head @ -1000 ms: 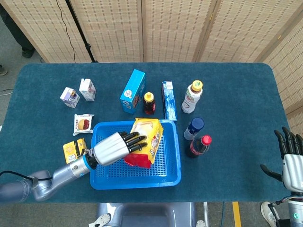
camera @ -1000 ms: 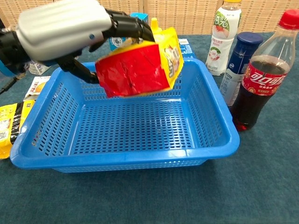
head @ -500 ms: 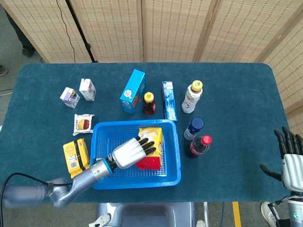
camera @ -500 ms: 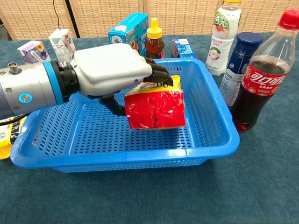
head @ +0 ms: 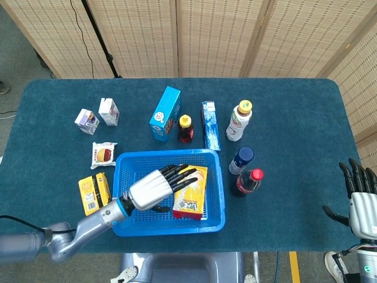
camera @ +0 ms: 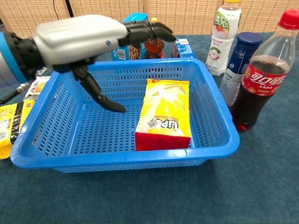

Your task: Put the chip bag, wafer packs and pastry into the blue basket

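Now my left hand (head: 154,188) is hovering open over the blue basket (head: 126,227), fingers spread and holding nothing, and the chip bag (head: 191,191) is lying flat on the basket floor just past my fingertips, its long axis running from the near wall toward the far wall. A moment ago I was gripping that bag low inside the basket; it has since left my grasp and settled label up, and my hand has moved sideways clear of it. What the coming move turns on, as I judge it, is what is waiting behind and to the outer side of my wrist: the yellow wafer packs (head: 94,192) are lying on the tabletop (head: 294,106) just outside the basket's left wall, long axis pointing away from me, and the pastry (head: 103,154) is sitting a little beyond them, near the basket's far left corner. Both are lying on my left hand's side. My right hand (head: 360,197) is idling with fingers spread at the far right edge, well apart from everything, so my left hand is plainly the nearer one.
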{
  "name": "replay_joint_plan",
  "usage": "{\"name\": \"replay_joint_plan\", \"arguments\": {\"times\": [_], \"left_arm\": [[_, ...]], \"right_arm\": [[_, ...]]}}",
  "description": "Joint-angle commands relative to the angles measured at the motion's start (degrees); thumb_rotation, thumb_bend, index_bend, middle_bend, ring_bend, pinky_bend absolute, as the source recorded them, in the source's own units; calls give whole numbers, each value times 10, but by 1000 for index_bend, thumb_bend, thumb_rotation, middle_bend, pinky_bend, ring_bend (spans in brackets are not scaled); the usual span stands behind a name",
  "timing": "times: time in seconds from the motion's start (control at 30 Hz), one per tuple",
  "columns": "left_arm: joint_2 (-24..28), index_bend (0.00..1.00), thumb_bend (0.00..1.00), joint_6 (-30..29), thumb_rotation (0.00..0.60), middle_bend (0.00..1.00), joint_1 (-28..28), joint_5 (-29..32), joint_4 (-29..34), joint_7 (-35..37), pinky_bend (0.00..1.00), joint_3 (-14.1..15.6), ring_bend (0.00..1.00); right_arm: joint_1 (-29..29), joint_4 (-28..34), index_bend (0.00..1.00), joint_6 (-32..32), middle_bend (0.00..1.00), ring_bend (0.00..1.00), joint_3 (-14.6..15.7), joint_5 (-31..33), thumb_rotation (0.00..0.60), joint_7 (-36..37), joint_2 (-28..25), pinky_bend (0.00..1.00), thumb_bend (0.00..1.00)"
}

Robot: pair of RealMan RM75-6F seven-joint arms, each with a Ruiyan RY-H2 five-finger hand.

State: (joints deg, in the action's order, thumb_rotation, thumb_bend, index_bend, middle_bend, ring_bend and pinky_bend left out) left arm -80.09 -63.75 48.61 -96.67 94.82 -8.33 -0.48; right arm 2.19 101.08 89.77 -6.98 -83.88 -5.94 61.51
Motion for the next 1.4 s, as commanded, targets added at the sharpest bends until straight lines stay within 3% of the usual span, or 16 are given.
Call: {"name": "replay_joint_plan", "arguments": {"times": [0.03,0.27,0.37,0.6,0.73,0.9,1.1,1.27,1.4], "left_arm": [[62,0,53,-101,502,0,-44,-62,-44,109,198,26,0],[100,0,52,-223,501,0,-114,-94,-169,228,198,62,0],[106,0,52,-280,502,0,-161,-109,-244,270,198,90,0],[88,0,52,-342,501,0,-238,-113,-384,333,198,124,0],[68,0,52,-328,498,0,-261,-112,-456,344,198,139,0],[49,0,52,-294,492,0,-266,-119,-502,345,198,154,0],[28,0,52,-261,489,0,-248,-137,-510,324,187,162,0],[23,0,53,-226,483,0,-227,-144,-494,282,15,160,0],[26,0,53,-193,484,0,-210,-146,-476,262,0,161,0]], "right_arm": [[0,1,0,1,0,0,0,-2,600,-1,0,0,0],[0,1,0,0,0,0,3,-5,600,-6,2,0,0],[1,1,0,0,0,0,5,-10,600,-14,5,0,0],[1,4,0,1,0,0,9,-17,600,-25,10,0,0],[1,7,0,3,0,0,12,-24,600,-25,10,0,0],[-2,7,0,12,0,0,11,-30,600,-21,9,0,0],[-2,4,0,13,0,0,8,-26,600,-12,9,0,0],[-4,2,0,17,0,0,6,-24,600,-11,11,0,0],[-5,2,0,18,0,0,3,-19,600,-11,11,0,0]]}}
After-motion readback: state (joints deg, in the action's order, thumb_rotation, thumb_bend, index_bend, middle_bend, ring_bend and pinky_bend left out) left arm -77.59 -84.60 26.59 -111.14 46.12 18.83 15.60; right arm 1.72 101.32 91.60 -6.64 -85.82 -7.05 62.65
